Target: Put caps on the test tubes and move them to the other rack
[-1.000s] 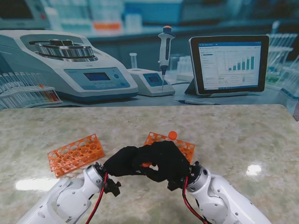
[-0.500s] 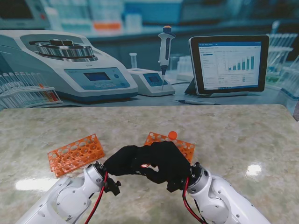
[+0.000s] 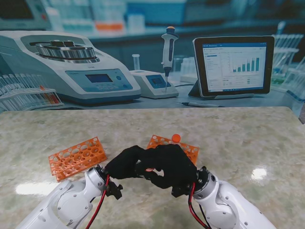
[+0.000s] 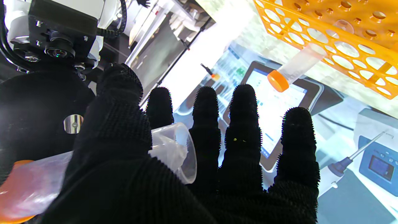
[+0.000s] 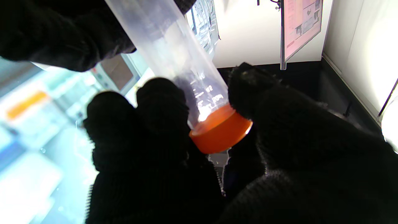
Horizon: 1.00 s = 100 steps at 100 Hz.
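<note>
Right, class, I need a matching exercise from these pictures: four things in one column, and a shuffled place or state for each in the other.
1. left rack
2. right rack
3. orange cap
4. left robot hand

A. pinched by the right robot hand
B. holds one capped tube
C. no tube seen in it
D. grips the clear tube

Pairs: 1-C, 2-B, 3-A, 4-D

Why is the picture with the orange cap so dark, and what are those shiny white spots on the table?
In the right wrist view the black right hand fills the picture against a bright background, so it shows as a silhouette around the orange cap. In the stand view, the white patches are lamp glare on the table.
</note>
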Each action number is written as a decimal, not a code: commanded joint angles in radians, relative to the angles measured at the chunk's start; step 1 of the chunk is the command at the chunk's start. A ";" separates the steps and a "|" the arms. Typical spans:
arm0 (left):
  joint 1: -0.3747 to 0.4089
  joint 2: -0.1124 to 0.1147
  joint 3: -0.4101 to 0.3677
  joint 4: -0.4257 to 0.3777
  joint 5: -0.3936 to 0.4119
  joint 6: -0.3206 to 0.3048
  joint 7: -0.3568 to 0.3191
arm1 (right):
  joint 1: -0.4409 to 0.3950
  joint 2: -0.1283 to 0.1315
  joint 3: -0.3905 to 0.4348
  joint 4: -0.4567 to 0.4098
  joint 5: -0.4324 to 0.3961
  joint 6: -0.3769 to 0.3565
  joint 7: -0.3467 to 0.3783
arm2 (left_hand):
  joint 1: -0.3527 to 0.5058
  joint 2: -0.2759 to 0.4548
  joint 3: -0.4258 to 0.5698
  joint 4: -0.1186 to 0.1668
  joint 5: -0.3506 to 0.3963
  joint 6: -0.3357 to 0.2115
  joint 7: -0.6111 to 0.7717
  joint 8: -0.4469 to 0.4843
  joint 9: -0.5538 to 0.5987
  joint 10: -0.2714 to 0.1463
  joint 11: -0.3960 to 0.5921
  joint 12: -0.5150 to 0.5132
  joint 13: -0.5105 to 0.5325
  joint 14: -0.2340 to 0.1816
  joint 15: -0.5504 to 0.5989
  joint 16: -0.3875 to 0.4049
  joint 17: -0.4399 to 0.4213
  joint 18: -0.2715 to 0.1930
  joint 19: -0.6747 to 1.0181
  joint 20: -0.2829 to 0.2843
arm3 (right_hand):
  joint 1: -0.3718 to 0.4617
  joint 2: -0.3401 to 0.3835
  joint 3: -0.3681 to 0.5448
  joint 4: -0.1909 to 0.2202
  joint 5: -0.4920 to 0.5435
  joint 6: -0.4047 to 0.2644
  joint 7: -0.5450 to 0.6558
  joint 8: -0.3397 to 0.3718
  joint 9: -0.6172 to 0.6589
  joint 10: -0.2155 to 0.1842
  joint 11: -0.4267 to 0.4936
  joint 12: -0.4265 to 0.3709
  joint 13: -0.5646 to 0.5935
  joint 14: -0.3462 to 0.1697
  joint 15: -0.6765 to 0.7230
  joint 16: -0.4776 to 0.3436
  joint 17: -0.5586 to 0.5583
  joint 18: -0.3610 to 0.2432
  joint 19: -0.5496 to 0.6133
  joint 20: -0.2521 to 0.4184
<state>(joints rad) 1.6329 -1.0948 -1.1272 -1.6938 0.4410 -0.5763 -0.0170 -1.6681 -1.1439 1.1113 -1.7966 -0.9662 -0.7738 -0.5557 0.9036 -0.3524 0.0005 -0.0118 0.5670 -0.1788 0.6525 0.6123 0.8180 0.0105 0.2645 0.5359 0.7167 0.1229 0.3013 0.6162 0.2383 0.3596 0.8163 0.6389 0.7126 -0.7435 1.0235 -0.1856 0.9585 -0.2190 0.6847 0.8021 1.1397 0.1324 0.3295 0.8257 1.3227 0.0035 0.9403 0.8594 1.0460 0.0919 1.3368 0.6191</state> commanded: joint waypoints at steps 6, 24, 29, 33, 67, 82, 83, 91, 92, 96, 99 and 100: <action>0.001 -0.001 -0.007 -0.005 0.002 0.002 0.004 | -0.023 -0.001 0.002 -0.025 -0.008 -0.010 -0.001 | 0.022 0.060 -0.002 -0.004 0.037 0.009 -0.060 -0.036 -0.031 0.005 -0.035 -0.048 -0.040 -0.006 -0.036 -0.039 -0.040 0.023 -0.064 -0.044 | 0.123 0.117 0.233 0.112 0.061 -0.048 0.061 0.037 0.167 -0.192 0.225 0.038 -0.010 -0.103 -0.002 0.011 0.011 -0.046 0.016 0.024; 0.002 -0.001 -0.008 -0.005 0.004 0.001 0.005 | -0.042 0.001 0.018 -0.046 -0.024 -0.016 -0.011 | 0.015 0.069 -0.001 -0.004 0.055 0.024 -0.116 -0.081 -0.043 0.014 -0.062 -0.106 -0.074 -0.002 -0.075 -0.089 -0.079 0.026 -0.143 -0.085 | 0.124 0.118 0.232 0.112 0.060 -0.048 0.061 0.037 0.168 -0.189 0.226 0.039 -0.010 -0.103 -0.003 0.012 0.010 -0.045 0.015 0.026; 0.002 -0.001 -0.009 -0.005 0.006 0.000 0.006 | -0.047 0.002 0.022 -0.052 -0.030 -0.018 -0.014 | 0.010 0.075 -0.001 -0.004 0.060 0.030 -0.142 -0.101 -0.047 0.015 -0.071 -0.128 -0.092 -0.001 -0.093 -0.116 -0.095 0.027 -0.177 -0.104 | 0.122 0.120 0.231 0.113 0.060 -0.048 0.061 0.037 0.167 -0.193 0.225 0.039 -0.010 -0.103 -0.003 0.012 0.010 -0.046 0.015 0.026; 0.002 -0.001 -0.009 -0.005 0.008 0.000 0.007 | -0.051 0.002 0.026 -0.057 -0.033 -0.021 -0.015 | 0.008 0.079 -0.001 -0.004 0.066 0.038 -0.167 -0.124 -0.050 0.020 -0.081 -0.146 -0.103 -0.001 -0.106 -0.135 -0.102 0.028 -0.197 -0.117 | 0.123 0.119 0.231 0.113 0.060 -0.049 0.061 0.038 0.166 -0.191 0.225 0.039 -0.010 -0.102 -0.002 0.012 0.010 -0.046 0.015 0.027; 0.003 0.001 -0.016 -0.005 0.011 0.010 -0.001 | -0.096 0.010 0.056 -0.098 -0.063 -0.028 -0.021 | -0.015 0.109 -0.002 -0.003 0.080 0.049 -0.260 -0.211 -0.064 0.033 -0.119 -0.233 -0.159 0.001 -0.151 -0.218 -0.131 0.044 -0.311 -0.186 | 0.124 0.126 0.226 0.113 0.056 -0.048 0.059 0.038 0.164 -0.191 0.226 0.041 -0.010 -0.104 -0.004 0.012 0.009 -0.044 0.011 0.030; 0.003 0.002 -0.019 -0.006 0.010 0.015 -0.007 | -0.118 0.014 0.074 -0.117 -0.078 -0.028 -0.025 | -0.018 0.110 -0.003 -0.002 0.082 0.049 -0.271 -0.230 -0.072 0.034 -0.126 -0.252 -0.180 0.000 -0.164 -0.242 -0.140 0.046 -0.347 -0.208 | 0.124 0.128 0.225 0.112 0.056 -0.048 0.059 0.039 0.163 -0.192 0.226 0.042 -0.011 -0.104 -0.005 0.012 0.009 -0.045 0.010 0.030; 0.003 0.002 -0.019 -0.006 0.010 0.016 -0.007 | -0.120 0.014 0.075 -0.118 -0.078 -0.029 -0.025 | -0.018 0.110 -0.003 -0.002 0.083 0.049 -0.271 -0.230 -0.073 0.034 -0.127 -0.253 -0.181 -0.001 -0.165 -0.243 -0.141 0.045 -0.349 -0.209 | 0.124 0.128 0.225 0.112 0.056 -0.048 0.059 0.039 0.162 -0.194 0.226 0.042 -0.011 -0.104 -0.005 0.012 0.009 -0.045 0.010 0.030; 0.001 0.003 -0.020 -0.004 0.008 0.020 -0.011 | -0.129 0.015 0.083 -0.127 -0.082 -0.030 -0.024 | -0.018 0.110 -0.003 -0.002 0.083 0.049 -0.270 -0.232 -0.078 0.034 -0.128 -0.258 -0.190 -0.002 -0.170 -0.251 -0.145 0.044 -0.365 -0.218 | 0.125 0.129 0.224 0.112 0.055 -0.047 0.060 0.039 0.162 -0.193 0.226 0.043 -0.010 -0.105 -0.006 0.012 0.009 -0.045 0.009 0.031; 0.001 0.003 -0.020 -0.004 0.007 0.021 -0.012 | -0.130 0.015 0.084 -0.128 -0.082 -0.030 -0.025 | -0.018 0.110 -0.003 -0.003 0.083 0.046 -0.270 -0.233 -0.080 0.033 -0.129 -0.259 -0.192 -0.002 -0.171 -0.253 -0.147 0.045 -0.370 -0.220 | 0.125 0.129 0.224 0.112 0.055 -0.047 0.060 0.039 0.162 -0.193 0.226 0.043 -0.010 -0.105 -0.006 0.012 0.009 -0.045 0.009 0.031; -0.001 0.003 -0.020 -0.003 0.004 0.023 -0.015 | -0.134 0.015 0.088 -0.133 -0.085 -0.030 -0.025 | -0.018 0.109 -0.003 -0.003 0.083 0.049 -0.269 -0.233 -0.082 0.034 -0.130 -0.261 -0.196 -0.001 -0.173 -0.256 -0.150 0.043 -0.377 -0.224 | 0.125 0.129 0.223 0.112 0.055 -0.047 0.060 0.039 0.162 -0.193 0.227 0.043 -0.010 -0.106 -0.006 0.012 0.009 -0.045 0.009 0.031; -0.002 0.003 -0.020 -0.002 0.002 0.025 -0.016 | -0.136 0.015 0.090 -0.136 -0.086 -0.029 -0.027 | -0.019 0.110 -0.003 -0.003 0.082 0.047 -0.270 -0.234 -0.084 0.034 -0.130 -0.263 -0.198 -0.003 -0.174 -0.260 -0.150 0.043 -0.384 -0.228 | 0.125 0.129 0.223 0.112 0.055 -0.047 0.060 0.040 0.162 -0.194 0.227 0.043 -0.010 -0.106 -0.007 0.012 0.008 -0.045 0.009 0.031; -0.002 0.003 -0.020 -0.001 0.002 0.025 -0.017 | -0.137 0.015 0.090 -0.137 -0.086 -0.029 -0.027 | -0.018 0.109 -0.003 -0.003 0.083 0.048 -0.269 -0.234 -0.083 0.034 -0.130 -0.263 -0.198 -0.003 -0.174 -0.260 -0.150 0.043 -0.385 -0.229 | 0.125 0.129 0.223 0.112 0.055 -0.047 0.060 0.040 0.162 -0.194 0.227 0.043 -0.010 -0.106 -0.007 0.012 0.008 -0.045 0.009 0.031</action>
<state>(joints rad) 1.6365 -1.0937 -1.1433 -1.6939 0.4505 -0.5588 -0.0289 -1.7895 -1.1313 1.2026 -1.9208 -1.0483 -0.8001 -0.5821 0.8968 -0.2902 -0.0012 -0.0107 0.6386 -0.1317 0.4049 0.3908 0.7636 0.0369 0.1505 0.3026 0.5496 0.1240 0.1490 0.3738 0.1063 0.3833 0.4807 0.4540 0.7119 -0.7430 1.0364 -0.1856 0.9593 -0.2200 0.6847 0.8034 1.1493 0.1294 0.3271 0.8249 1.3227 -0.0078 0.9378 0.8594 1.0460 0.0908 1.3351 0.6315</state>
